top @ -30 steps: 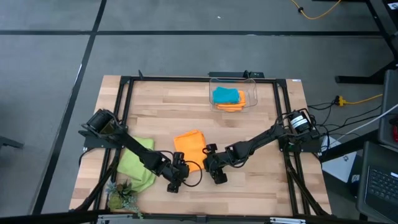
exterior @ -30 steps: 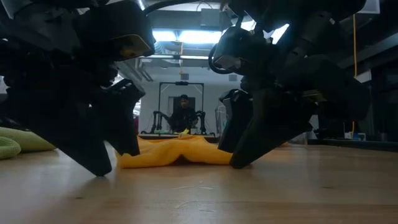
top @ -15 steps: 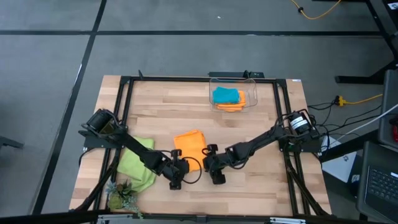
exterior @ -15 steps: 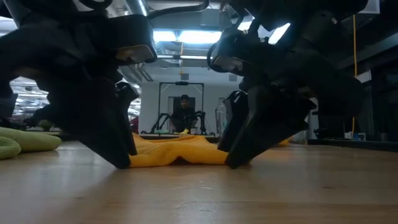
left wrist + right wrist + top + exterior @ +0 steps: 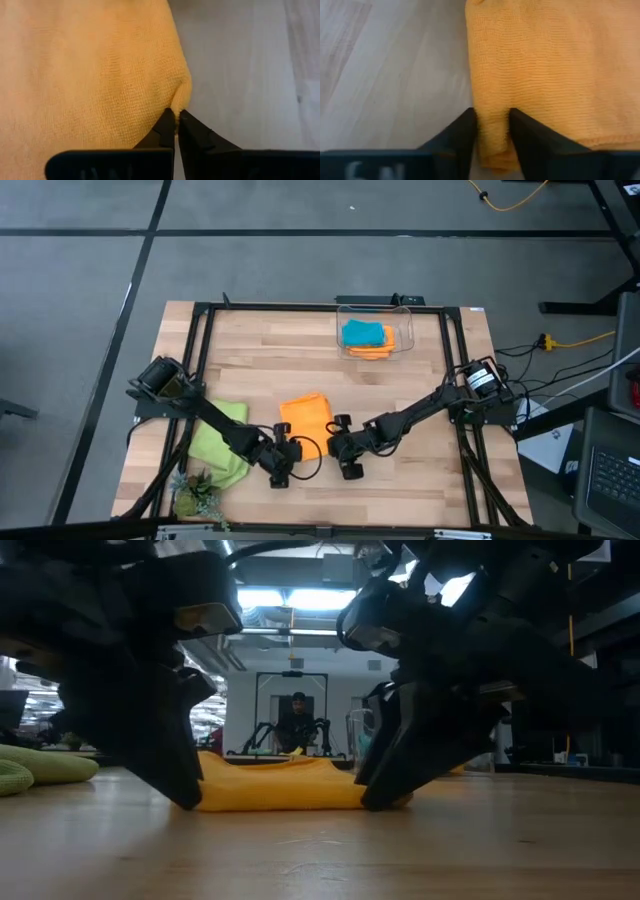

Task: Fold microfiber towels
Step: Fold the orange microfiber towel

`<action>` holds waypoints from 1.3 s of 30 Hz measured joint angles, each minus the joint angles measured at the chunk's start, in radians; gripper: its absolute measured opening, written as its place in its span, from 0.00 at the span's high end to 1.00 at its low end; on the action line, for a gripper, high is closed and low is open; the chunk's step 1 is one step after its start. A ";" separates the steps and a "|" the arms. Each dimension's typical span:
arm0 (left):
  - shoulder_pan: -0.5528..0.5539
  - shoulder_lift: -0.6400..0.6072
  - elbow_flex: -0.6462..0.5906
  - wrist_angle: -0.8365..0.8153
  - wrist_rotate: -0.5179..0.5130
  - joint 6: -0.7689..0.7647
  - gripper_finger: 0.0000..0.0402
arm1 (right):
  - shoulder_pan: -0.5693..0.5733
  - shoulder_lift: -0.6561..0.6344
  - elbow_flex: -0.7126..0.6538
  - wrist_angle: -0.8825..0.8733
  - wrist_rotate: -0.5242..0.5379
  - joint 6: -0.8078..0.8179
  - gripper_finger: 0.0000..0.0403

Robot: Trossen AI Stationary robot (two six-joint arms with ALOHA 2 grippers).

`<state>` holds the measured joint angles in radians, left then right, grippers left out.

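Left pincer (image 5: 285,464) pinches one near corner and right pincer (image 5: 343,459) closes on the other near corner of the orange towel (image 5: 306,418) at counter (image 5: 420,480) centre. Container (image 5: 405,345) at 1 o'clock holds two folded towels; green towel (image 5: 222,442) at 8 o'clock remains.

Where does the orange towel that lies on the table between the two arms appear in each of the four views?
High view: orange towel at table centre, just behind both pincers.
Low view: flat orange strip between the two dark arms.
Left wrist view: fills the left half of the picture; left pincer pinches its corner.
Right wrist view: fills the right half of the picture; right pincer straddles its edge.
Shared landmark: the pale wooden table.
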<state>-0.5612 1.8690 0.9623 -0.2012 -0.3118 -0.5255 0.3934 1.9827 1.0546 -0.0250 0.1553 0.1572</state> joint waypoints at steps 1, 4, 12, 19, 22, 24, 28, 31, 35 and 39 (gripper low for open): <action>-0.004 0.000 0.000 0.002 0.000 0.000 1.00 | 0.001 0.000 0.000 0.000 0.003 0.000 0.74; -0.012 0.000 0.000 0.008 0.003 -0.004 1.00 | 0.002 0.000 0.000 0.003 0.008 0.016 0.89; -0.015 -0.026 0.001 0.010 0.032 -0.014 1.00 | 0.005 0.003 0.043 -0.036 -0.052 0.078 0.98; -0.017 -0.105 -0.002 0.005 0.096 -0.005 1.00 | 0.013 0.003 0.198 -0.259 -0.099 0.079 0.98; -0.019 -0.130 -0.002 0.011 0.116 -0.021 1.00 | 0.024 0.002 0.274 -0.363 -0.109 0.098 0.99; -0.025 -0.150 -0.002 0.015 0.118 -0.021 1.00 | 0.033 0.002 0.322 -0.425 -0.104 0.100 0.99; -0.039 -0.195 -0.002 0.027 0.122 -0.015 1.00 | 0.053 0.001 0.394 -0.520 -0.100 0.100 0.99; -0.054 -0.236 0.000 0.034 0.125 -0.015 1.00 | 0.068 0.000 0.435 -0.557 -0.100 0.100 0.99; -0.068 -0.273 0.000 0.045 0.130 -0.055 1.00 | 0.084 -0.002 0.466 -0.577 -0.144 0.118 0.99; -0.067 -0.280 0.001 0.059 0.147 -0.107 1.00 | 0.088 -0.002 0.473 -0.576 -0.176 0.118 0.99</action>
<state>-0.6286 1.5890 0.9630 -0.1424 -0.1646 -0.6326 0.4816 1.9804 1.5280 -0.6014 -0.0204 0.2753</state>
